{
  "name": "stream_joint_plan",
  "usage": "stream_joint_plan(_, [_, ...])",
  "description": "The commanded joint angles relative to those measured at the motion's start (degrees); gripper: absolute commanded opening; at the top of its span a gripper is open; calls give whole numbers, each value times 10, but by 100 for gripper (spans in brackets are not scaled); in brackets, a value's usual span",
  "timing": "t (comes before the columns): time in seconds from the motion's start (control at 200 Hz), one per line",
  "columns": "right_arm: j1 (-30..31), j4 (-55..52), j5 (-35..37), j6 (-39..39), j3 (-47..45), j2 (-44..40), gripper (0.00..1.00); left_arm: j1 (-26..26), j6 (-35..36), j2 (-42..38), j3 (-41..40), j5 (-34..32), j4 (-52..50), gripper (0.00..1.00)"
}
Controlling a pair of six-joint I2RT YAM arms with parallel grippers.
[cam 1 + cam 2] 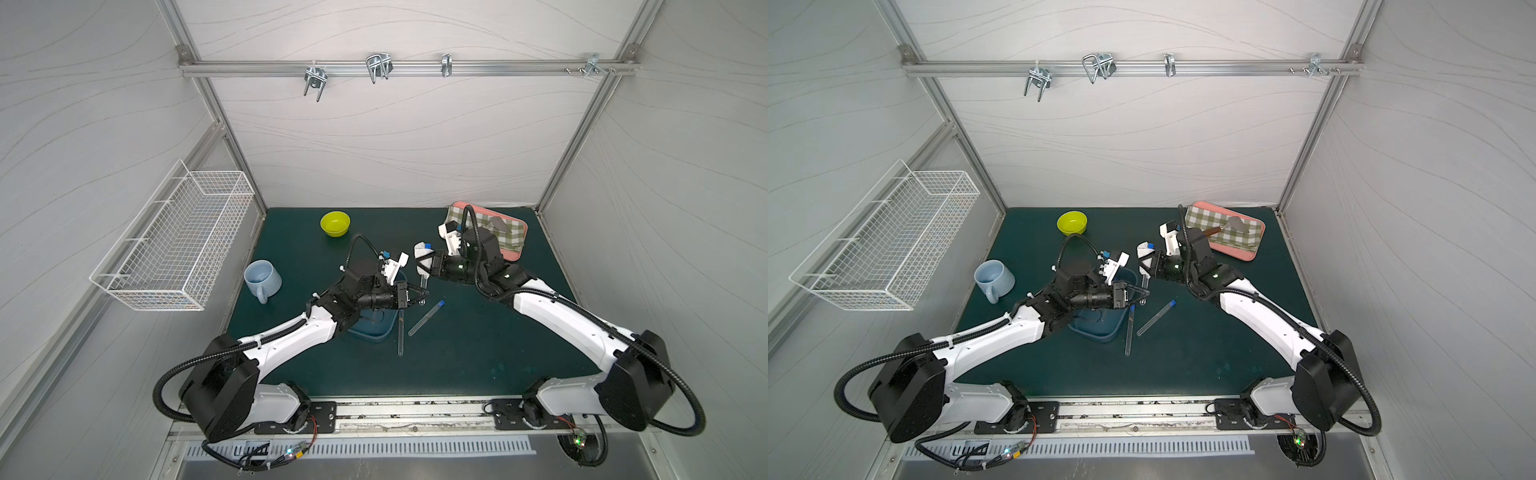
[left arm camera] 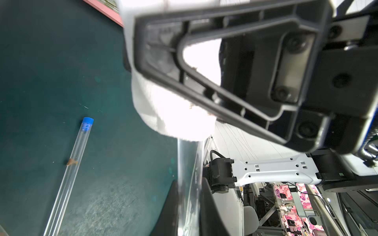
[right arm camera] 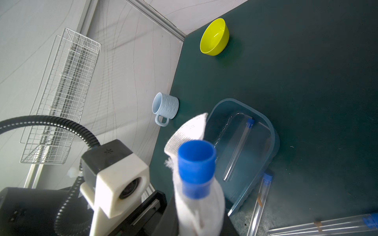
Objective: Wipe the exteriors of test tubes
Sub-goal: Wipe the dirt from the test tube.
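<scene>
Left gripper (image 1: 422,296) clamped on rounded end of test tube (image 2: 188,163); right gripper (image 1: 423,266), on far side, clamped on cloth (image 1: 419,249) round capped end.

A robotics lab test cell: white panels (image 1: 374,145) in aluminium framing (image 1: 519,66) around a green mat (image 1: 457,357).

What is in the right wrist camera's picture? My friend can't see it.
Up close, a blue-capped test tube is wrapped in a white cloth. Behind it a clear blue tray holds another tube, and two more tubes lie on the green mat. Farther off are a pale blue mug, a yellow bowl and a wire basket.
</scene>
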Motion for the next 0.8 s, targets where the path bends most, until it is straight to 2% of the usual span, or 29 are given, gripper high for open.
stream_joint_plan(0.0, [8, 19, 15, 16, -37, -22, 20, 2, -11, -7, -1, 7, 3, 7])
stream_joint_plan(0.22, [73, 17, 58, 43, -97, -62, 20, 1, -10, -3, 2, 6, 1, 7])
stream_joint_plan(0.325, [80, 23, 66, 50, -105, -64, 20, 2, -10, -3, 2, 5, 0, 6])
stream_joint_plan(0.795, [-17, 6, 5, -11, 22, 13, 20, 2, -6, -15, 0, 3, -10, 6])
